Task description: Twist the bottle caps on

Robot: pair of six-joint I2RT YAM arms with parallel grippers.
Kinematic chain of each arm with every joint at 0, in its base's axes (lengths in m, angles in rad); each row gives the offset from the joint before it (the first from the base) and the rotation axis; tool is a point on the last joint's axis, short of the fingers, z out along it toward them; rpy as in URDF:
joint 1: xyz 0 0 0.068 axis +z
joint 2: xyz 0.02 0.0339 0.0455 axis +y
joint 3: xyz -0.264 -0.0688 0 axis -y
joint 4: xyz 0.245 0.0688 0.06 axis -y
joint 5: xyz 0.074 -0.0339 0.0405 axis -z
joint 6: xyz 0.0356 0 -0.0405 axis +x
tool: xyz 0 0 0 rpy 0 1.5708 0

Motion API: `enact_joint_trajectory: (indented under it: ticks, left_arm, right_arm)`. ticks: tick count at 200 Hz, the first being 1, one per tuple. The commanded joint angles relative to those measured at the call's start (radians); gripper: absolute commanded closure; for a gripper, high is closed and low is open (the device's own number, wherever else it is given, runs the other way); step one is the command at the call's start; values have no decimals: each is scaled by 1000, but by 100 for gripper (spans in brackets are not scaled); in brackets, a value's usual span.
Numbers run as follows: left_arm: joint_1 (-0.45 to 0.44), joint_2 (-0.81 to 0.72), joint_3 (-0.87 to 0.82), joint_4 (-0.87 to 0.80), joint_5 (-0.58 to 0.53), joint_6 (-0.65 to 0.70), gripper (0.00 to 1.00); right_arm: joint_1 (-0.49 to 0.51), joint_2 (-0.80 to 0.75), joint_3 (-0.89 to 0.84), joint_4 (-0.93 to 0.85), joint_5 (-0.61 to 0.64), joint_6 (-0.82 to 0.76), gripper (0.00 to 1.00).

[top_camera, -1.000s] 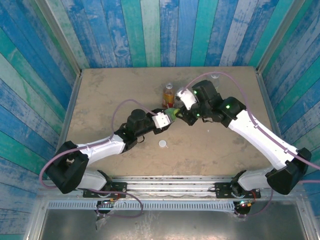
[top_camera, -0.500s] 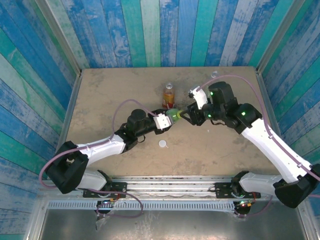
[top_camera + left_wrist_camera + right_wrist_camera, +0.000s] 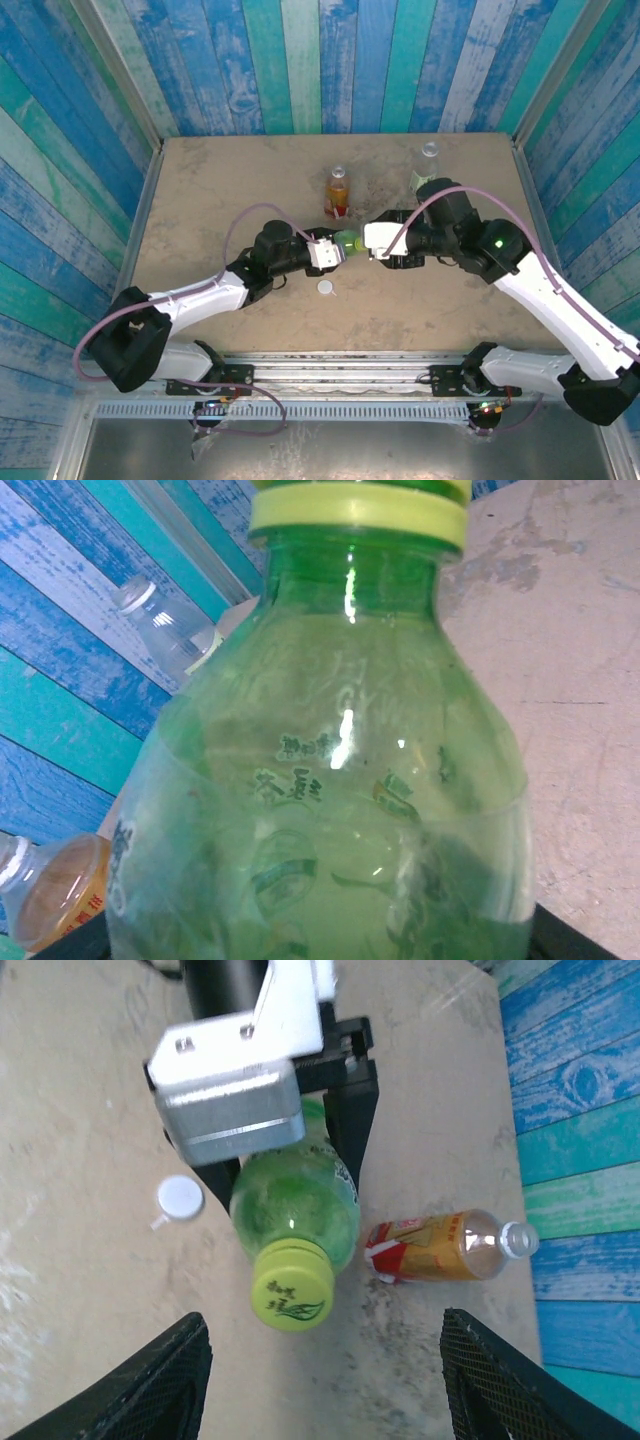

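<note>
Left end effector (image 3: 338, 246) clamping green bottle (image 3: 330, 780), right end effector (image 3: 323, 1380) parted

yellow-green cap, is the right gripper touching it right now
Apart. The right wrist view shows the right gripper open, its fingers wide on either side of the yellow-green cap on the green bottle, with bare table visible in the gaps.

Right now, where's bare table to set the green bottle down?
Free: far-left table, from the left wall to the amber bottle; near-centre strip between the white cap and the right arm. Crowded: middle, around the green bottle and amber bottle.
</note>
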Motion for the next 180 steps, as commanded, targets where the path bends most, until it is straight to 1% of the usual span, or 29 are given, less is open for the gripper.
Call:
enact_joint_trajectory:
  ticks: [1, 67, 94, 114, 180]
  left_arm:
    - [-2, -51, 21, -20, 41, 14, 43]
    - [-2, -50, 23, -11, 46, 7, 43]
    - [-2, -50, 26, -9, 47, 4, 43]
    - [-2, -49, 28, -8, 52, -1, 43]
    - [-1, -41, 37, -14, 64, -10, 43]
  right_arm:
    - [12, 37, 26, -27, 58, -129, 38]
    - [19, 105, 23, -44, 34, -111, 47]
    - [22, 115, 26, -47, 25, -97, 56]
    - [22, 116, 19, -47, 25, -94, 57]
    - [21, 121, 19, -51, 23, -88, 57]
